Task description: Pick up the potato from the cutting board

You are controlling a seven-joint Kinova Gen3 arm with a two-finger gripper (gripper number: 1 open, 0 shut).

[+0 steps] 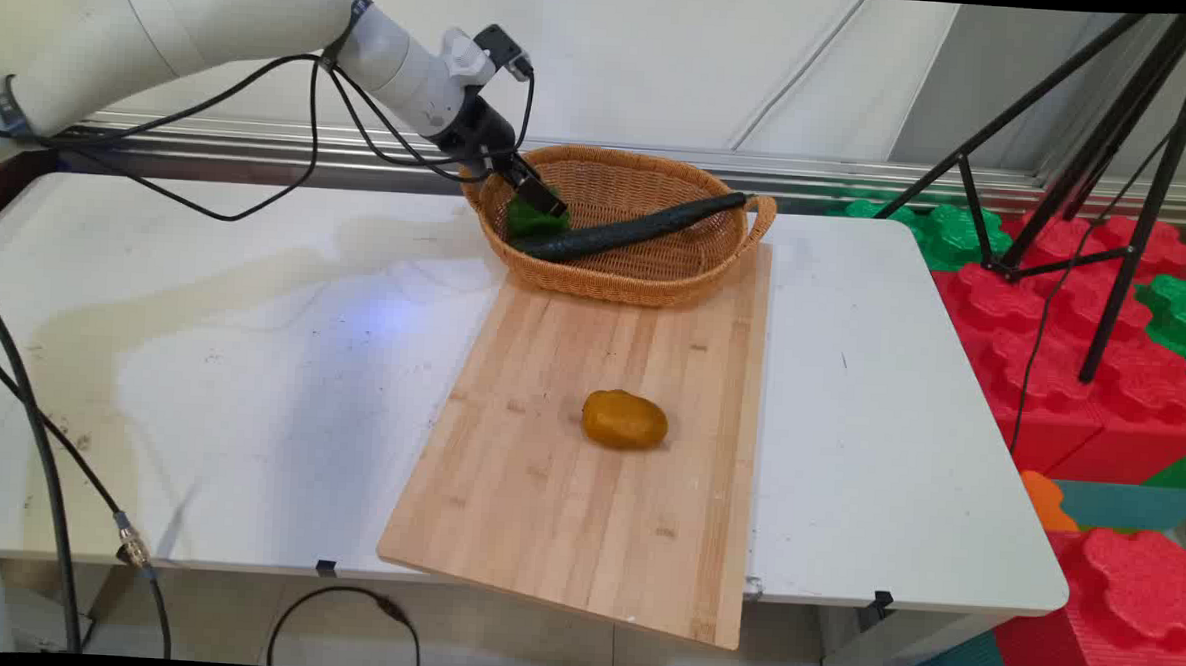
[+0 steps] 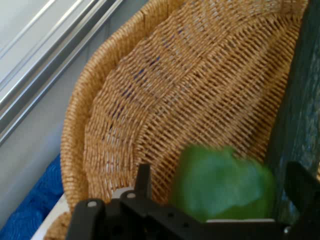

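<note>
Gripper (image 1: 537, 198) near the top middle, fingers spread wide around a green thing (image 2: 220, 182) inside the basket (image 1: 656, 276) — just beside a long dark cucumber (image 1: 637, 232). Lower down, middle — a potato (image 1: 625, 420) on the wooden board (image 1: 546, 491).

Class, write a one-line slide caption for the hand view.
The tool straddles a green vegetable inside the wicker basket, beside a dark cucumber.

Cucumber (image 1: 638, 230) spans basket (image 1: 655, 281); board (image 1: 547, 471) around potato (image 1: 624, 419) seems open.
</note>
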